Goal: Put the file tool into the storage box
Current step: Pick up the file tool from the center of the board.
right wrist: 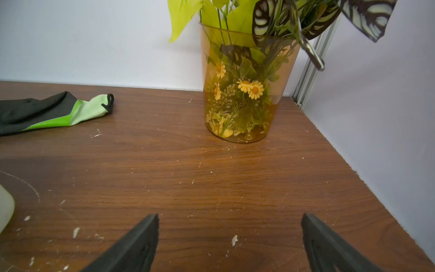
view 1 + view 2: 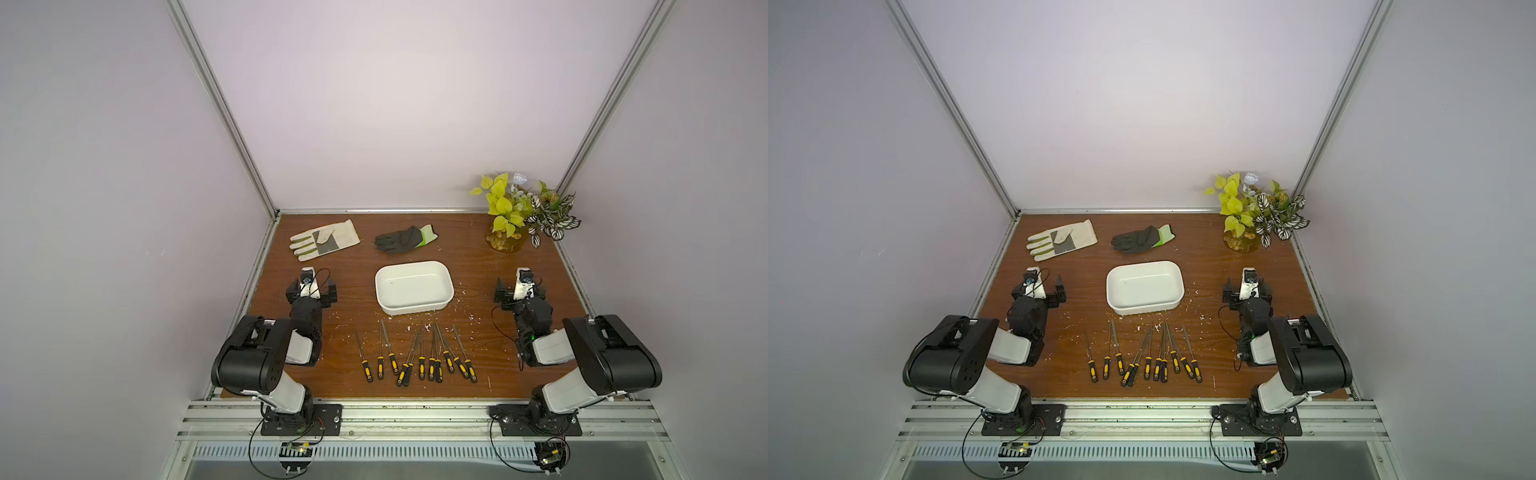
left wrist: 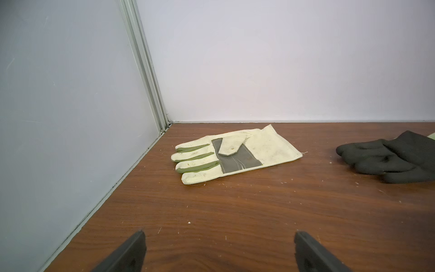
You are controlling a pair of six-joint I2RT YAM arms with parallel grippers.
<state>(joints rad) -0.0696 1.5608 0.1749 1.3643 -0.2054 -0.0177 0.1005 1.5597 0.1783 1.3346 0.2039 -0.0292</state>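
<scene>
While none of the files (image 2: 421, 365) is in the storage box (image 2: 409, 286) yet, both top views show the whole layout. The files lie in a loose row in the lower middle of the frame, just below the empty box. Their yellow-and-black handles point toward the lower edge and their thin blades run up toward the box; a few in the middle cross one another. The left gripper (image 2: 311, 287) sits left of the box and the right gripper (image 2: 520, 291) sits right of it. Each is level with the box, spread wide and holding nothing, aimed at the top of the frame. So the files lie behind and inward of either gripper. Neither arm looks clearly nearer; each is closest to the end file on its own side. I judge the next move needs an arm to draw back, swing inward and close across a handle, crosswise to its long axis.

In the left wrist view, the left gripper (image 3: 219, 233) stands spread over the bare tabletop (image 3: 235, 212). A white glove (image 3: 237, 150) lies at centre and a black glove (image 3: 388, 160) at right; no file shows.

In the right wrist view, the right gripper (image 1: 230, 215) is likewise spread, with a vase (image 1: 242, 99) at upper centre.
</scene>
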